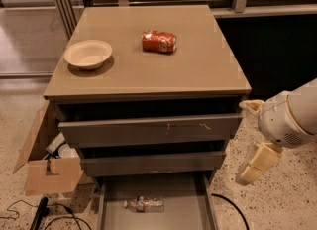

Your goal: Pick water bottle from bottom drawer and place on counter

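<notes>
A: Gripper point(256, 163) first: where is it?

B: Off to the right of the cabinet, at the end of the white arm point(292, 115), hanging low over the speckled floor point(292, 204). It is level with the middle drawer point(153, 163) and apart from the cabinet's side. It is not touching anything I can see.

A: Open or closed?

B: I cannot tell from this angle. It holds nothing that I can make out.

A: And the water bottle point(144, 204)?

B: It lies on its side on the grey floor of the bottom drawer point(188, 209), which stands open at the foot of the cabinet. The bottle sits left of the drawer's middle (its label band shows dark around the waist), well apart from the gripper.

A: What is on the counter point(198, 70)?

B: A pale bowl point(88, 54) sits near the left edge, and a crushed red soda can point(159, 41) lies on its side toward the back, near the middle. The two are apart. The right end is bare tan surface.

A: Anything else around?

B: The top drawer point(148, 132) juts out a little. An open cardboard box point(49, 174) stands against the cabinet's left side, and a dark cable point(233, 206) curves over the floor just right of the bottom drawer.
</notes>
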Tool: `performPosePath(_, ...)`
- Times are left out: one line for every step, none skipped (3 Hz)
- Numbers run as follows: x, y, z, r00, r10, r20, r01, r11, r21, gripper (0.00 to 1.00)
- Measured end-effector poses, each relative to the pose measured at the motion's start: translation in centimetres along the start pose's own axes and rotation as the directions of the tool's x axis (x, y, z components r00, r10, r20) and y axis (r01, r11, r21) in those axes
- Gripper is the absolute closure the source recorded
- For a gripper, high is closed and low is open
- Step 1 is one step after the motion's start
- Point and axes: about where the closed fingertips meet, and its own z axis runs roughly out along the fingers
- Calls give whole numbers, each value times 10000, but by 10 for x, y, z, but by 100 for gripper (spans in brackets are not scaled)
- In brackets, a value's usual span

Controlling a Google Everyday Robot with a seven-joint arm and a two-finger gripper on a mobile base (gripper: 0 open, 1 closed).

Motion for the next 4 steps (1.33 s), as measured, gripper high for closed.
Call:
performPosePath(-3, 1, 2, 10000, 55, -16, -55, 10000, 51, 0)
performPosePath(-2, -2, 62, 9974, 669, 273, -650, 9958, -646, 0)
performPosePath(6, -6, 102, 9939, 1034, 373, -990, 9895, -1054, 0)
performPosePath(22, 3, 134, 9907, 1318, 324, -1261, 9821, -1397, 0)
